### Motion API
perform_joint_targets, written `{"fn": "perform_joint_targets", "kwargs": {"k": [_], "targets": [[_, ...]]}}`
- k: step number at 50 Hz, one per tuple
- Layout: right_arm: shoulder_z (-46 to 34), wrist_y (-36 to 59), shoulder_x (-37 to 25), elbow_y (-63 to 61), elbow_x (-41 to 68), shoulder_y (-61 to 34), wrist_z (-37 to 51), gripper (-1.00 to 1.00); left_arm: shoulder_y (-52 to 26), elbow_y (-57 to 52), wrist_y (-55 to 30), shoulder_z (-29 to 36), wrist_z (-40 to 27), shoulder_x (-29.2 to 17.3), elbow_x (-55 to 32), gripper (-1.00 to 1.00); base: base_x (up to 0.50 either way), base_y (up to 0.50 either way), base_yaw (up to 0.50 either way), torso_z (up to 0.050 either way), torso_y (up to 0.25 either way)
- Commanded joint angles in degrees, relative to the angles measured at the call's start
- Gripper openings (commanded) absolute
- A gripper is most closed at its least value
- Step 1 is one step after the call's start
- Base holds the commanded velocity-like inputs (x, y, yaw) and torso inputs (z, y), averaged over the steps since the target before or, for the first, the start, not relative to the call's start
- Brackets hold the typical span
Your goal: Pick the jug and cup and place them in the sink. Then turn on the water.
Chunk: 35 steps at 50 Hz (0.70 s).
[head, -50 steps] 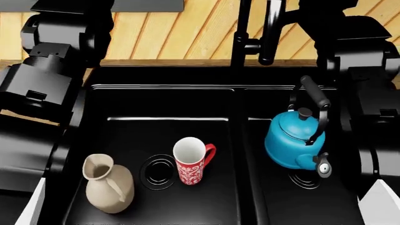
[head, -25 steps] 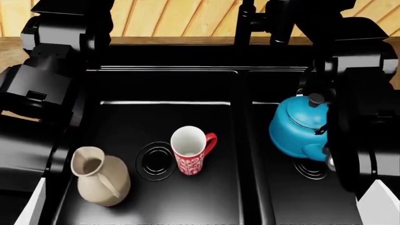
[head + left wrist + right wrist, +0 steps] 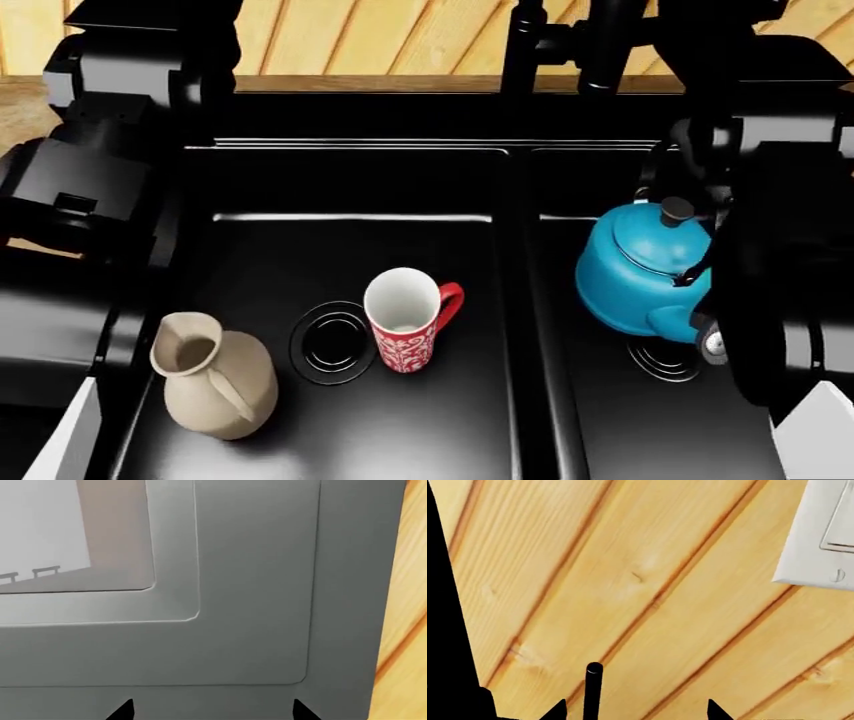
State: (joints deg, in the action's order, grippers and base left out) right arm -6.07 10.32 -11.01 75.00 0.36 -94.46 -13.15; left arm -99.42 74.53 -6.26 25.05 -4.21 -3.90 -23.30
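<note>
The cream jug (image 3: pixel 214 378) stands upright in the left basin of the black sink (image 3: pixel 360 180), near its front left corner. The red floral cup (image 3: pixel 407 332) stands upright beside the round drain (image 3: pixel 331 343). In the head view the black faucet (image 3: pixel 587 40) rises behind the divider, and no water shows. My right gripper (image 3: pixel 635 711) is open in front of the wood wall, and a thin black rod (image 3: pixel 592 690) stands between its fingertips, nearer one side. My left gripper (image 3: pixel 211 711) is open and empty, facing a grey panel (image 3: pixel 253 605).
A blue kettle (image 3: pixel 638 278) sits in the right basin, partly behind my right arm (image 3: pixel 787 250). My left arm (image 3: pixel 94 190) hangs over the sink's left rim. A white switch plate (image 3: pixel 820 535) is on the wood wall (image 3: pixel 647 580).
The head view has shifted, so the sink's contents sit higher. My right arm has shifted slightly to the right and now hides the kettle's handle. Jug and cup have not moved.
</note>
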Motion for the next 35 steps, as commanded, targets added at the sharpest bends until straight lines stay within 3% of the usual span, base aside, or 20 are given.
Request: {"fn": "perform_joint_targets", "kwargs": {"k": [1, 35], "targets": [[1.9, -0.3, -1.3, 0.0, 0.0, -0.5, 1.7, 1.00, 0.0, -0.2, -0.1, -0.9, 0.2, 0.1, 0.8, 1.00, 0.00, 0.00, 0.00, 0.000, 0.000], [3.9, 2.0, -5.1, 0.0, -0.4, -0.2, 4.2, 1.00, -0.3, 0.0, -0.2, -3.4, 0.7, 0.1, 3.3, 1.00, 0.00, 0.00, 0.00, 0.000, 0.000]]}}
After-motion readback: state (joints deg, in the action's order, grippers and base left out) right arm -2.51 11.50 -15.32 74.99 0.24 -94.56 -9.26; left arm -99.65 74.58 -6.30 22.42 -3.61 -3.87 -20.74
